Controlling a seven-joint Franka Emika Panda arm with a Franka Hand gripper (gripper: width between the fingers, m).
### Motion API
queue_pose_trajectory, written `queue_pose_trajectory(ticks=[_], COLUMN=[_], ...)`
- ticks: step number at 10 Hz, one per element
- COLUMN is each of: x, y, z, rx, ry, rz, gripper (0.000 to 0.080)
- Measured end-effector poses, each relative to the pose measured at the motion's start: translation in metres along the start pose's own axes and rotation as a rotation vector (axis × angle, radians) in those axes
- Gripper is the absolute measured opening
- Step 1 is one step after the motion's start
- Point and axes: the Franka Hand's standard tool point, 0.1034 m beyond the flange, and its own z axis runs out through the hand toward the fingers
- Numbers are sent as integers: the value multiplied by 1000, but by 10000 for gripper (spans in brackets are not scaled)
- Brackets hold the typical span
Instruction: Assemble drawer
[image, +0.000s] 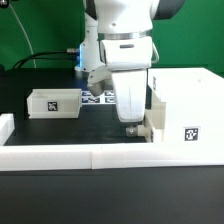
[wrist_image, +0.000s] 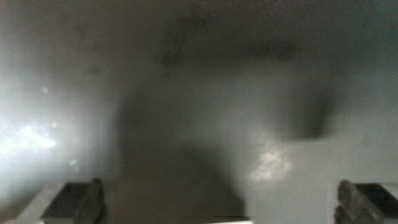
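In the exterior view the large white drawer shell (image: 185, 100) stands at the right, with a square tag (image: 191, 133) on its front. One small tray (image: 55, 103) with a tag lies apart at the left. A second small white part (image: 148, 124), apparently the other tray, sits against the shell's left side. My gripper (image: 130, 124) hangs low just left of that part, touching or nearly touching it. In the wrist view the gripper (wrist_image: 221, 205) is open: its dark fingers (wrist_image: 75, 200) stand wide apart over a blurred grey surface, with nothing between them.
The low white border wall (image: 90, 155) runs along the front and turns up at the far left. The marker board (image: 98, 98) lies on the black table behind my arm. A green backdrop and cables lie beyond.
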Motion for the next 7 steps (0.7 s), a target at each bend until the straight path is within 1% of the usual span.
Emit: queue_pose_trajectory(ticks=[2,3,5,6,7], x=[1,-5,-22,-33,-43], y=[0,1,-5,-9,-16], z=[0,-1,-5,-7,-10], rx=[0,-2,0,4,3], ry=[-1,-3,-10,-12,-16], rz=[7,14,46,65,81], gripper=[649,649,649,649,649])
